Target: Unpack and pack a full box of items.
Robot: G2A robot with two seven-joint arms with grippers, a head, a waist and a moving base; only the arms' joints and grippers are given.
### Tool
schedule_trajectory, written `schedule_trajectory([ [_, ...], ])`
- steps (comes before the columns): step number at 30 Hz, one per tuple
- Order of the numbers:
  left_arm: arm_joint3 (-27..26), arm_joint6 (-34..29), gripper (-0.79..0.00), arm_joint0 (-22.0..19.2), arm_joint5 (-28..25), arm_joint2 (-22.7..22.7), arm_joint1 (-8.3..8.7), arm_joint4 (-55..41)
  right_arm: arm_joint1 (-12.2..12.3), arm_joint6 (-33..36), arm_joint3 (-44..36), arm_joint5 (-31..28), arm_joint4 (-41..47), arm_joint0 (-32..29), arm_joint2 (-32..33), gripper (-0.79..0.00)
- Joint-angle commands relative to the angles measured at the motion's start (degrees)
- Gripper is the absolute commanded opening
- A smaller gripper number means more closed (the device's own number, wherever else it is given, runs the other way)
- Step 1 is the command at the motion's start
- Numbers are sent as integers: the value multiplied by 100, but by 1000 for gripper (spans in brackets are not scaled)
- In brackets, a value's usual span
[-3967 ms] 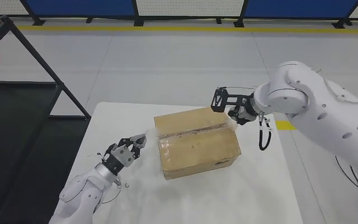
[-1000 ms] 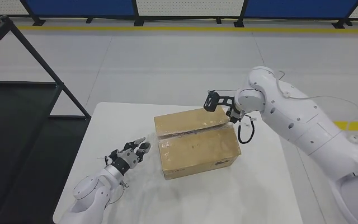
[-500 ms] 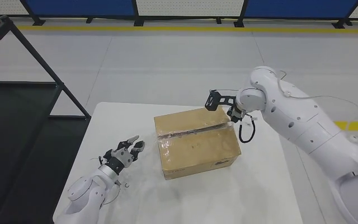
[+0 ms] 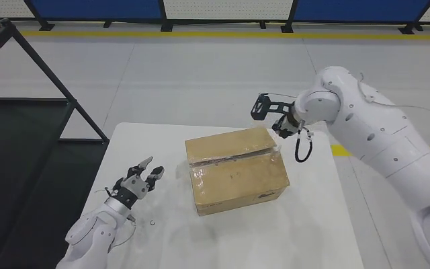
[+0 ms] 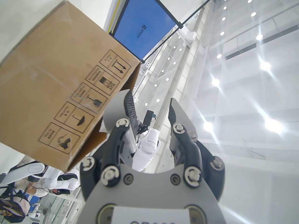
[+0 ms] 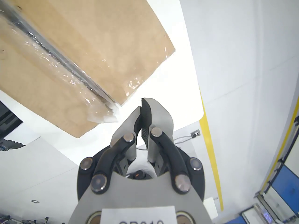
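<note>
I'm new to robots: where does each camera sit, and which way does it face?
Top view: above the arms, facing down at the white table and the brown cardboard box; both white arms show.
Left wrist view: on the left wrist, beside the box, facing up toward the ceiling; the open left end effector shows.
Right wrist view: on the right wrist, facing down at the box's taped corner; the shut right end effector shows.
Shared: all three show the box.

Left gripper [image 5: 149, 101] spread, right gripper [image 6: 143, 104] closed
</note>
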Motion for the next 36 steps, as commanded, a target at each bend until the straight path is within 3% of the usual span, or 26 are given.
schedule_trajectory([
  [1,-166,-68,-376,46,76,-71,10,-48,124,-486,-250,-485,398,-77,208,-785],
  [2,-242,-112,-274,67,114,-92,14,-67,179,-598,-364,-581,531,-138,283,-785],
  [4,-401,-179,0,94,162,-140,20,-116,256,-656,-737,-428,626,-247,365,-785],
  [7,-645,-262,0,119,144,-222,26,-169,335,-871,-1272,-182,1013,-491,515,-785],
  [10,-830,-304,0,149,123,-301,29,-258,391,-979,-1652,-306,1277,-688,606,-785],
  [18,-873,-627,0,234,369,-481,70,-269,391,-979,-1652,-306,1277,-688,606,-785],
  [20,-841,-690,0,248,388,-530,79,-280,370,-1059,-1733,101,1348,-803,615,-785],
  [27,-815,-860,0,373,353,-679,97,-355,-87,-812,-1717,2077,1857,-887,407,-785],
  [36,-770,-973,0,508,365,-833,123,-369,-703,-649,-544,2312,2523,-1027,311,-785],
])
